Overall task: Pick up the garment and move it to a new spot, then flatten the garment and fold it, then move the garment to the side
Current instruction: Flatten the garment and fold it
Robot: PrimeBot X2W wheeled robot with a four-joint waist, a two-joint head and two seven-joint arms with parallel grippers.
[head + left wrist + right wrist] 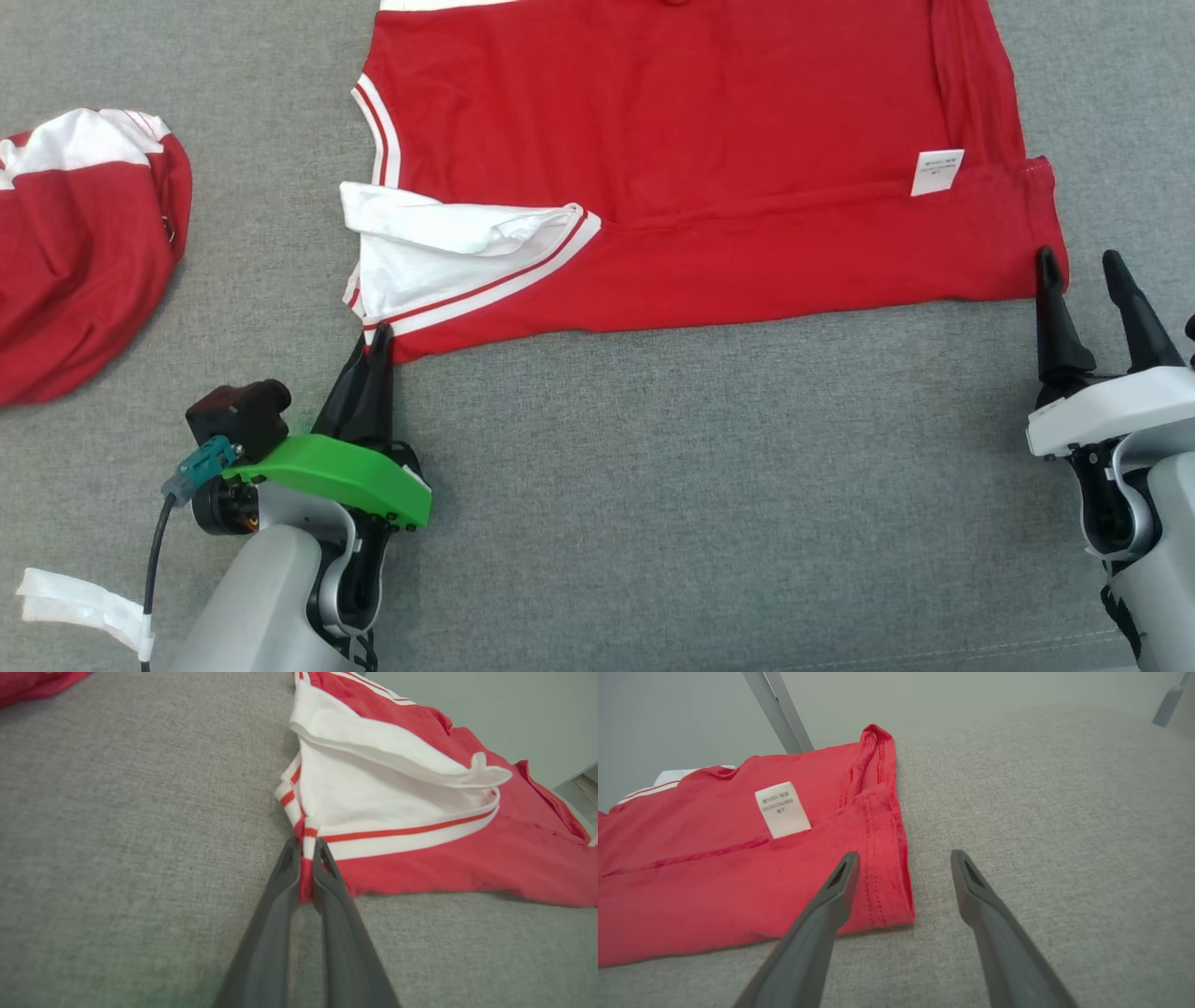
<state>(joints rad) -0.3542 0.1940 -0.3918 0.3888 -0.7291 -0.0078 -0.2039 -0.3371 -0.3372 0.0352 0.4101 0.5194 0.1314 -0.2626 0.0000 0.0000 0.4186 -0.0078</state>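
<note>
Where the head view looks down, the red jersey (700, 140) lies flat on grey cloth (700, 485), its long axis running from 9 to 3 o'clock. The white-trimmed armhole end points to 9 and the stitched hem to 3. A white panel (439, 261) is folded over at its 8 o'clock corner. Bare cloth runs along the whole near edge from 4 to 8 o'clock. A second red-and-white garment (84, 261) sits well apart at 9. A white care label (936, 172) near the hem carries print too small to read. The left gripper (373, 338) is pinched shut on the jersey's near 8 o'clock corner. The right gripper (1079, 261) stands wide apart and holds nothing, its fingers at the hem corner near 3 o'clock.

From the left wrist, the left gripper (306, 847) clamps a strip of red edge between its fingers. The jersey (467, 868) spreads from 12 to 3 o'clock and open grey cloth (117, 835) fills 7 to 11. The other garment (28, 683) shows at 11.

From the right wrist, the right gripper (903, 856) is spread wide with the hem corner of the jersey (691, 882) between its fingers; contact cannot be told. Free cloth (1041, 812) lies from 1 to 4 o'clock. The label (782, 809) shows small grey lines, not surely legible.
</note>
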